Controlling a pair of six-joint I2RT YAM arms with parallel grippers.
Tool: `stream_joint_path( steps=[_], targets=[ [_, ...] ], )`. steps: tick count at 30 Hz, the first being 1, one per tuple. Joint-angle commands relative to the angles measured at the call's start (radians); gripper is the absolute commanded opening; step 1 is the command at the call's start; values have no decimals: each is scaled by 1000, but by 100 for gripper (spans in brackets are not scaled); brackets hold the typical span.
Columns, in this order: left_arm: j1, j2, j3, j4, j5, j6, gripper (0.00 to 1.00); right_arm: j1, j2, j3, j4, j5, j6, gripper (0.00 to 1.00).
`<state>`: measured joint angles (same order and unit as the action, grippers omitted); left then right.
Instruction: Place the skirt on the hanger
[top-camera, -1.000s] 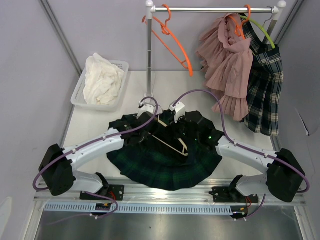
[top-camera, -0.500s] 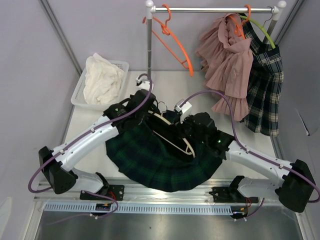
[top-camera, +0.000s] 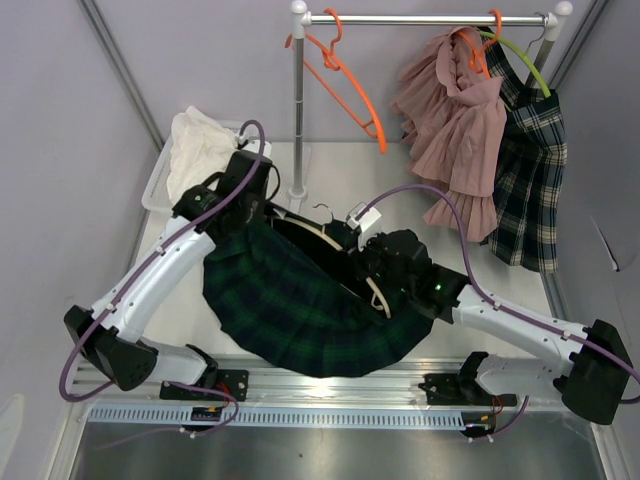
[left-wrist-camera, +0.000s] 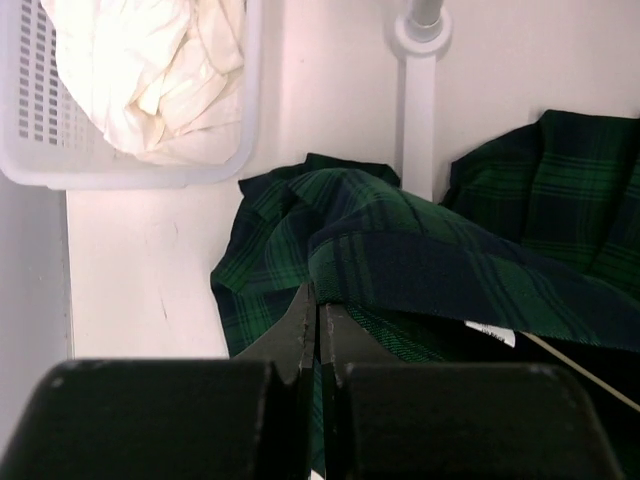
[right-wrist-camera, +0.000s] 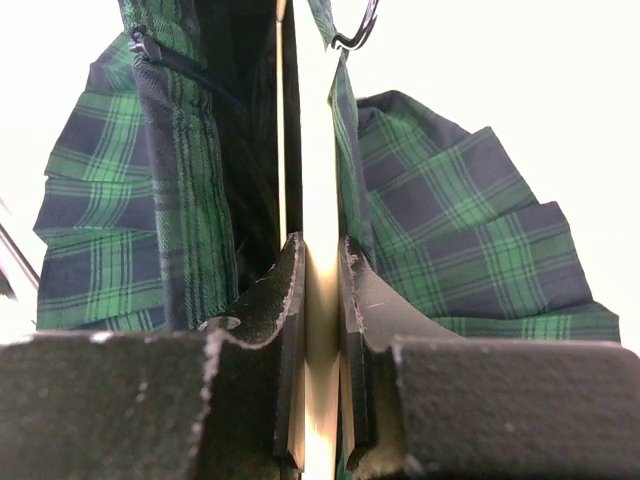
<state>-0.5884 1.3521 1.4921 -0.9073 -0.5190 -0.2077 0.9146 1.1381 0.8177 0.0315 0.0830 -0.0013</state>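
Observation:
The dark green plaid skirt (top-camera: 300, 310) lies mid-table, and its waistband is drawn up toward the far left. My left gripper (top-camera: 258, 212) is shut on that waistband edge; in the left wrist view the fabric (left-wrist-camera: 400, 230) meets the closed fingertips (left-wrist-camera: 318, 292). A pale wooden hanger (top-camera: 312, 233) sits partly inside the waist opening, its hook pointing toward the rack. My right gripper (top-camera: 362, 258) is shut on the hanger's bar (right-wrist-camera: 318, 150), and plaid cloth (right-wrist-camera: 450, 220) hangs on both sides of it. A thin strip of the hanger (left-wrist-camera: 580, 370) shows at the left wrist view's lower right.
A white basket (top-camera: 160, 185) with white cloth stands at the back left, close to my left arm. The rack post (top-camera: 298, 110) rises just behind the skirt. Orange hangers (top-camera: 350, 85), a pink garment (top-camera: 455, 130) and a dark checked skirt (top-camera: 525, 170) hang from its rail.
My left gripper shut on the skirt's waistband and drew it up toward the far left, stretching the opening. The right gripper moved slightly with the hanger still in it.

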Motion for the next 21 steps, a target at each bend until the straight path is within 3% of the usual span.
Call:
stream_joint_path(
  steps=[1,9,12,21],
  targets=[
    [102,-33,16,28,3,68,0,4,-14,38,25,37,-28,0],
    [144,-21,-101,110,114,54,0,18,-8,101,-28,47,-26,0],
    [142,-19,-102,131,134,47,0,53,-11,162,-132,115,-42,0],
    [128,-24,91,117,235,33,0,150,-34,334,-335,199,-80,0]
  ],
)
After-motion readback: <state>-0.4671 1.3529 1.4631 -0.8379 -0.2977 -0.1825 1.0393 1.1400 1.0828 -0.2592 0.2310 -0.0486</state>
